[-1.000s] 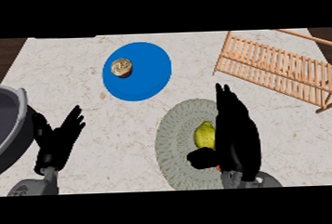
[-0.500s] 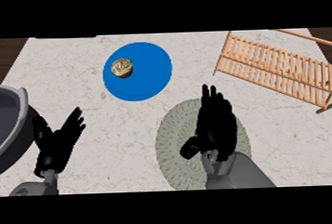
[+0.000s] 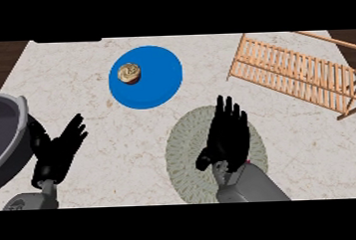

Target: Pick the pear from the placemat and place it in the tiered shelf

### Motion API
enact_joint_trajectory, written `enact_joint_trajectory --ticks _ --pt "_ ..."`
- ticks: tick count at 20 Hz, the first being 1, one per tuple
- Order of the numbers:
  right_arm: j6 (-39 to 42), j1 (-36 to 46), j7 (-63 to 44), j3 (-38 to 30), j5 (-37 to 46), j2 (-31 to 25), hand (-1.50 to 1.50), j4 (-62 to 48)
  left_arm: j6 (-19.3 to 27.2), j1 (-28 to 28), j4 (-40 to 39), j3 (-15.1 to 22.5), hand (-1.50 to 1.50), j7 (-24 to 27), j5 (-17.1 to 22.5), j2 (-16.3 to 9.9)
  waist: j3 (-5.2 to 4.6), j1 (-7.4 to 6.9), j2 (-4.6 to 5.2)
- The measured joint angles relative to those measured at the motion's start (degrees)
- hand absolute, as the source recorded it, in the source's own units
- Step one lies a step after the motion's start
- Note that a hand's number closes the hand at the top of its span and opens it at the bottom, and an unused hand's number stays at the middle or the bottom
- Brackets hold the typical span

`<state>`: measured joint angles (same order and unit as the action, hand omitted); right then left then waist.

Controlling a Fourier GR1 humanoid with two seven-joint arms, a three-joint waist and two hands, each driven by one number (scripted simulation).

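A: Status of the pick?

B: Not confirmed as done. Right hand (image 3: 226,140) over the middle of the placemat (image 3: 183,141), fingers extended and close together, pointing toward the counter's far edge, thumb tucked at the side. Pear not visible; presumably hidden beneath that palm, but impossible to confirm. No sign of fingers wrapped round anything.

A: Remaining steps?

B: Judged from the layout: closing on the pear, lifting, carrying toward the far right corner, setting down in the tiered shelf (image 3: 301,75). Nothing in the shelf at present.

A: Left side?

B: Left hand (image 3: 61,148) resting near the counter's left edge, fingers up, spread and relaxed, holding nothing.

A: Materials and shapes?

B: Placemat: round, grey-green, woven look with a ringed texture. Shelf: pale wood, thin parallel slats, set at an angle. Counter (image 3: 77,95): light speckled stone. Also a flat, glossy blue plate (image 3: 158,88) toward the far edge, carrying a small round brownish pastry (image 3: 129,73). Grey curved metal pot (image 3: 4,128) at the left edge.
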<state>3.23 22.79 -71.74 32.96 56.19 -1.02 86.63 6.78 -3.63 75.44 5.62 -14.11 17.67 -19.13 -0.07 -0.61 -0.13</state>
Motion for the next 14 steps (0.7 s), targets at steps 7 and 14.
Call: enact_joint_trajectory --ticks 7,14 --pt "-1.6 -0.4 0.2 1.1 0.4 0.0 -1.50 -3.5 0.2 0.2 0.7 0.0 0.00 -0.4 -0.4 0.9 0.02 -0.16 0.03" --pt "-2.5 -0.9 0.5 1.0 2.6 -0.1 -1.50 -7.3 0.0 -0.9 -0.7 -0.7 0.00 -0.3 -0.8 1.0 0.03 0.13 0.11"
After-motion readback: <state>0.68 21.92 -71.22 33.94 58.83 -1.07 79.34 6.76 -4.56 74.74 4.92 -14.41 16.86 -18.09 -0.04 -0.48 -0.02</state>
